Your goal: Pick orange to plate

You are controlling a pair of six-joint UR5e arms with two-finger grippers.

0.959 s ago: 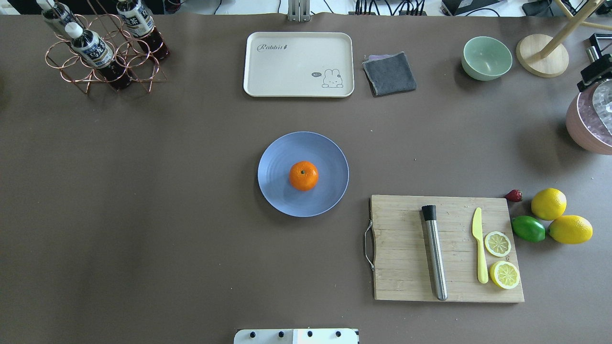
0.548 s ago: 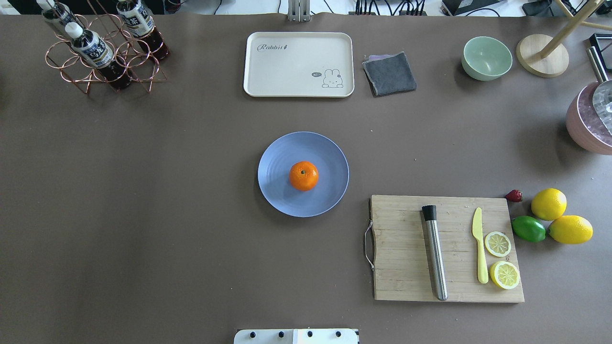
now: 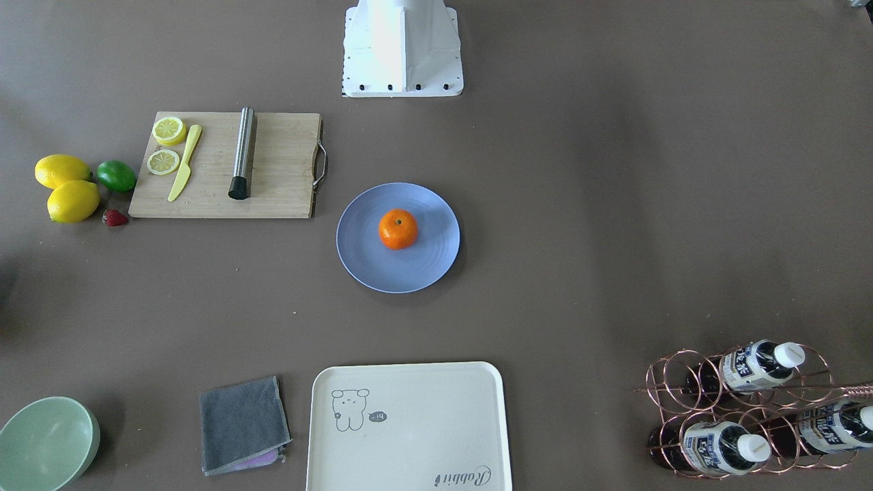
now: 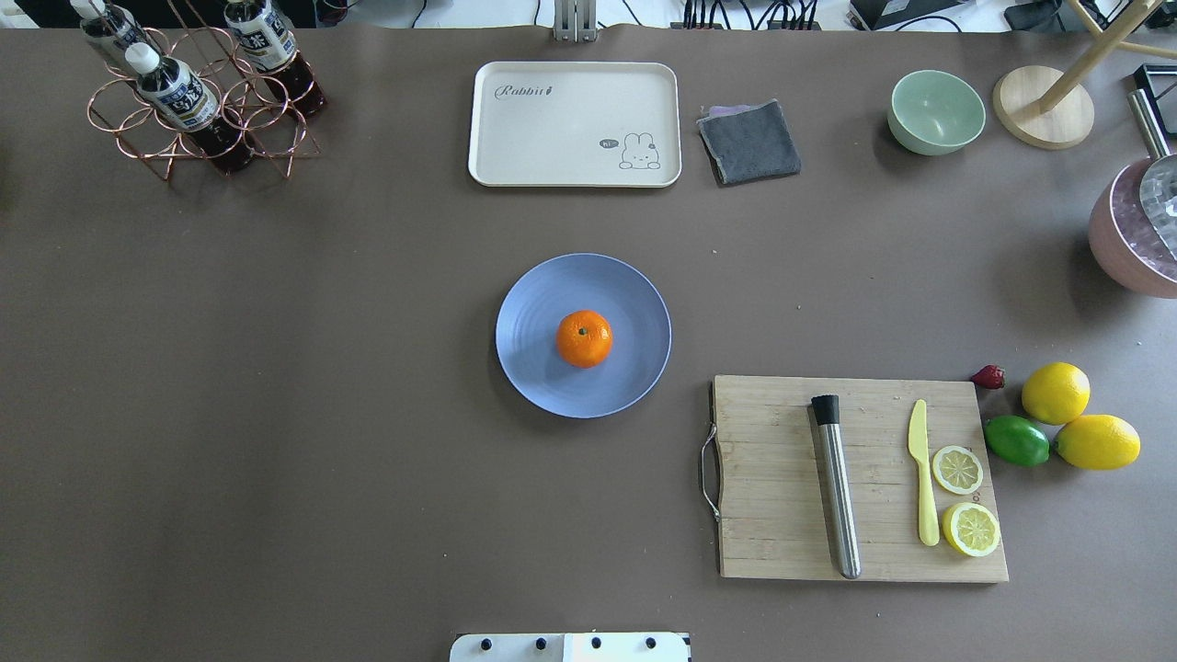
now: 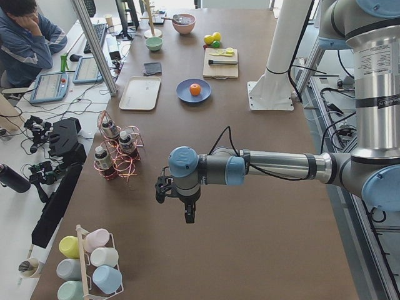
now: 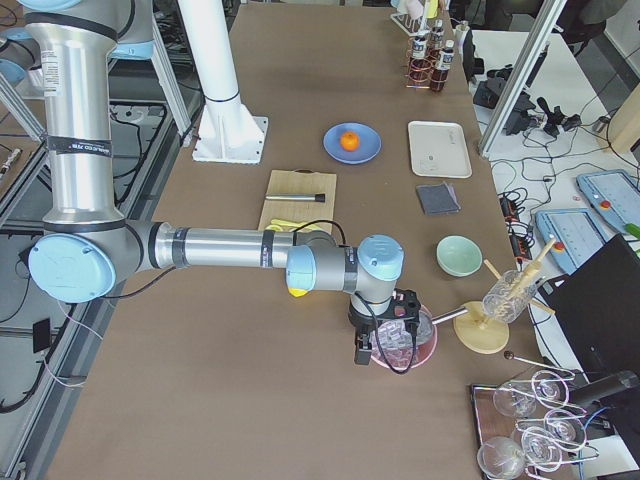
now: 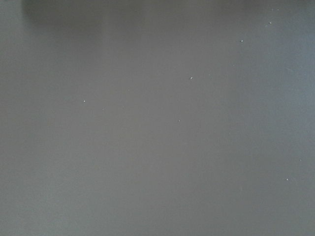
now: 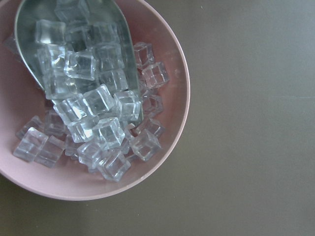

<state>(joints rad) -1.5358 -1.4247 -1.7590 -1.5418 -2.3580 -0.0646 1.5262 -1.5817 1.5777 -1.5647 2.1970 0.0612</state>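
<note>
The orange [image 4: 584,337] rests stem-up near the middle of the light-blue plate [image 4: 542,377], at the table's centre; the front-facing view shows the same orange [image 3: 397,228] on the plate [image 3: 426,266]. Neither gripper appears in the overhead or front-facing view. In the exterior left view my left gripper [image 5: 187,214] hangs over bare table far from the plate [image 5: 184,95], and I cannot tell whether it is open or shut. In the exterior right view my right gripper [image 6: 385,345] hovers over a pink bowl of ice, likewise impossible to judge.
A cutting board [image 4: 782,515] with a steel muddler [image 4: 837,496], yellow knife and lemon slices lies right of the plate. Lemons [image 4: 1056,393] and a lime [image 4: 1016,440] sit beyond it. Cream tray [image 4: 574,124], grey cloth, green bowl [image 4: 936,111], bottle rack [image 4: 198,97] and pink ice bowl [image 8: 167,123] line the edges.
A dark part of the right arm's end seen at the overhead view's right edge a second ago has gone out of that view. The orange and plate have not moved.
</note>
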